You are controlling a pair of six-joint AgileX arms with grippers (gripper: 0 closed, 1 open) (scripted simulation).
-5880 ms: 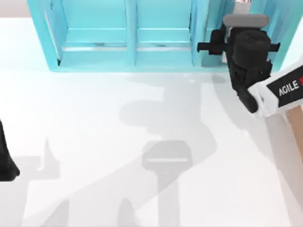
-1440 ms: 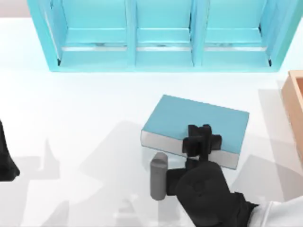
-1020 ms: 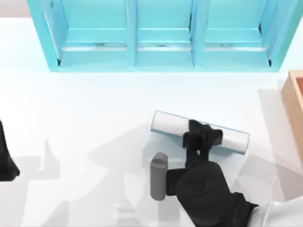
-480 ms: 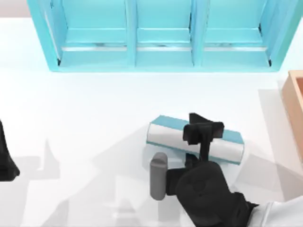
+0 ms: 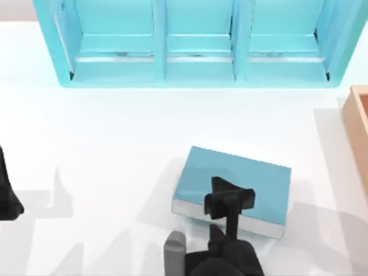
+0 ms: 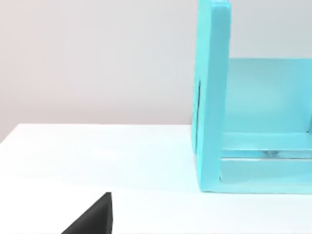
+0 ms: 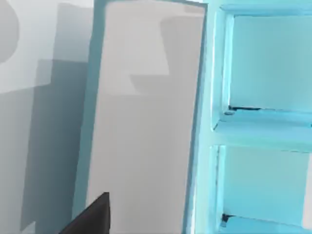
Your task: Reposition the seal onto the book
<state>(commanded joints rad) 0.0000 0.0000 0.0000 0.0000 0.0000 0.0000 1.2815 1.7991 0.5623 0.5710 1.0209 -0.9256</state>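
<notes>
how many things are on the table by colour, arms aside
teal: 2, the book and the bookshelf
tan: 1, the wooden box
total: 3

worktop: smooth white, faintly glossy; it takes my soft grey shadows.
book: plain teal cover, matt and even, like coated board; page edges a pale grey-white, papery band along the near side.
bookshelf: cyan panels, smooth, painted look, with a slight sheen on the ledges.
wooden box: tan, matt, wood-like.
my right tool: matt black, plastic-looking.
my left arm: matt black.
</notes>
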